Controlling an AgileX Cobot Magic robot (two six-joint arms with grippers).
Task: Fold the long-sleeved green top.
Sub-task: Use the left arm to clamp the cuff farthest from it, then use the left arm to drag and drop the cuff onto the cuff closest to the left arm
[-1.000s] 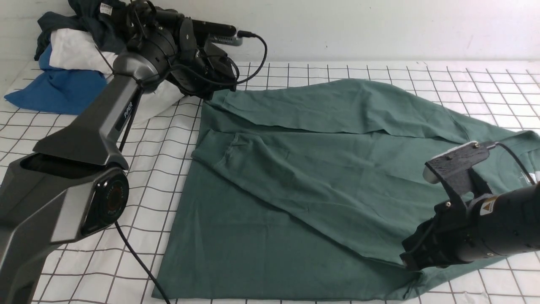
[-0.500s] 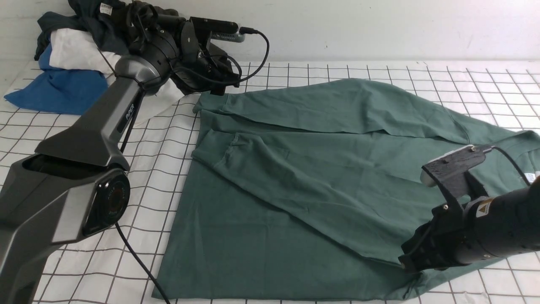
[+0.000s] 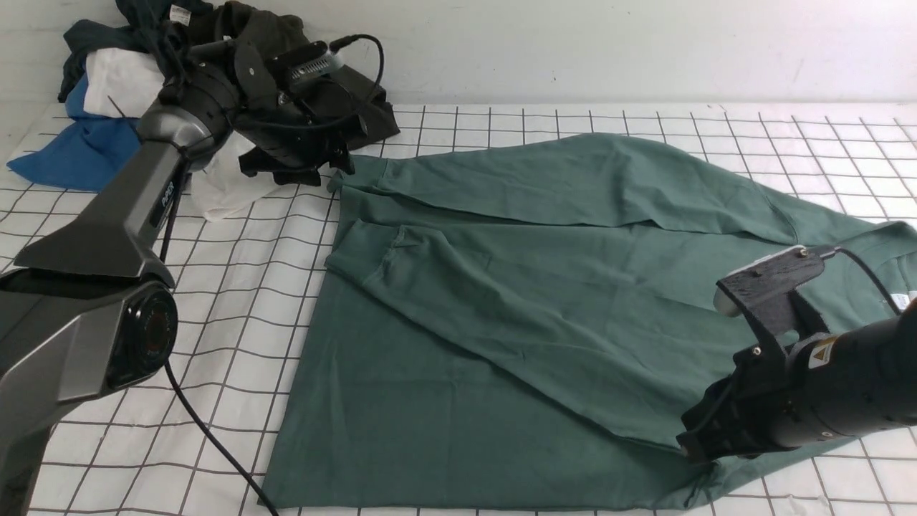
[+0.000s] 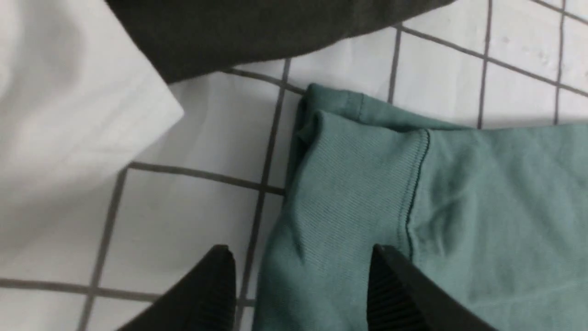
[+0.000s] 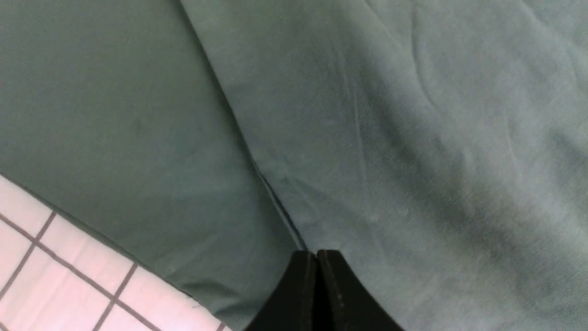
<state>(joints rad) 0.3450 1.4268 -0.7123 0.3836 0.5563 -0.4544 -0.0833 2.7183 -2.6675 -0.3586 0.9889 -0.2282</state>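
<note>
On the gridded worktop, centre to right: top laid out flat, collar end to the right, hem to the left. One sleeve folded in along the far edge, ending in a ribbed cuff at the far left corner. Second sleeve folded diagonally across the body, end pointing left. A few shallow creases across the body.

At the far left corner of the top: left claw, jaws wide apart, poised over the cuff. One finger above the cloth, the other above bare grid beside it. Cuff lying loose between them. Contact with the cloth: cannot tell.

At near right: right claw, fingers pressed tight together, tips down at a fold edge of the top, close to its near edge. Cloth pinched or not: cannot tell.

Far left, beyond the left claw: heap of dark garment, white cloth and blue garment. Dark and white pieces near the cuff, not touching it.
</note>
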